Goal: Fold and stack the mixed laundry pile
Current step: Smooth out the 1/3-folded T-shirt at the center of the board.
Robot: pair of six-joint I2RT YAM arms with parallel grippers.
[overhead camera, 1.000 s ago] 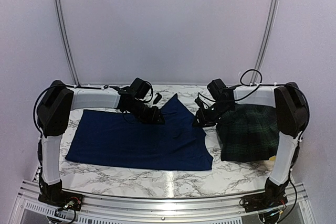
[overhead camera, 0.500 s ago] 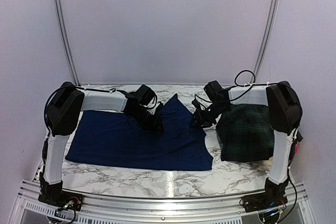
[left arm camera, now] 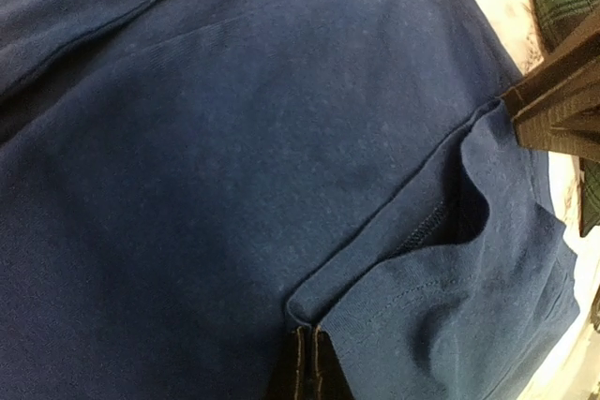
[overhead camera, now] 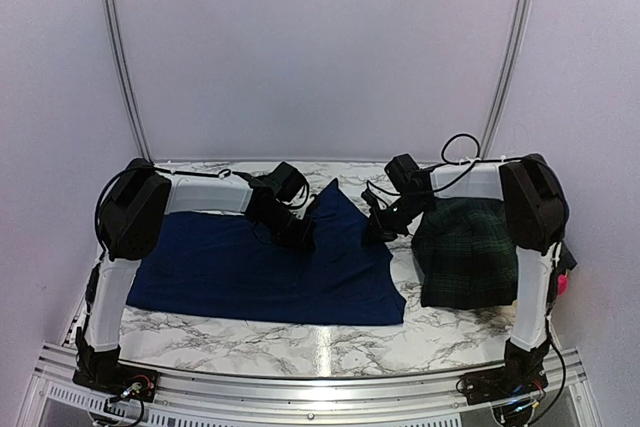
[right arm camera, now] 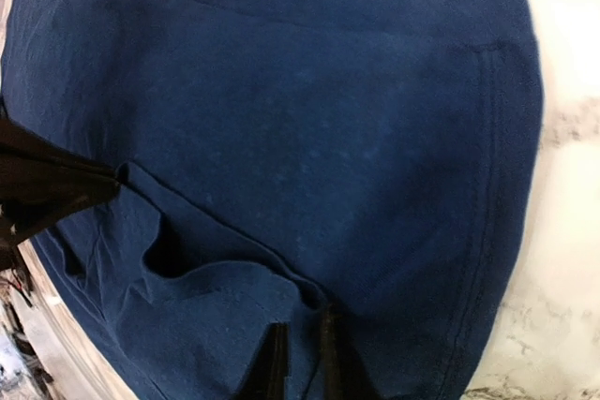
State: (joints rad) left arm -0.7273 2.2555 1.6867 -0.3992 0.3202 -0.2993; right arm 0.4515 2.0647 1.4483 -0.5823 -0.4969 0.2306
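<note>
Both claws have closed down since a second ago, and both arms have leaned a little further in over the tabletop [overhead camera: 300, 332]. At the left, the navy-blue cloth [overhead camera: 220, 267] lies spread across the marble and fills most of the left and middle, with its far edge running up to a point. My left claw [left arm camera: 306, 348] sits on the far part of that cloth, its fingers pressed together on a raised fold of the stitched hem. Between the two claws the hem humps up in a loose wave. My right claw [right arm camera: 302, 330] is at the cloth's far right edge. Its fingers stand narrow, with a ridge of the same hem bunched between them, so I read it as pinching the cloth. Furthest right, the green-and-navy plaid garment [overhead camera: 470, 252] lies in a flat heap under the right arm. It is just beside the navy cloth, with a strip of bare marble between them.
</note>
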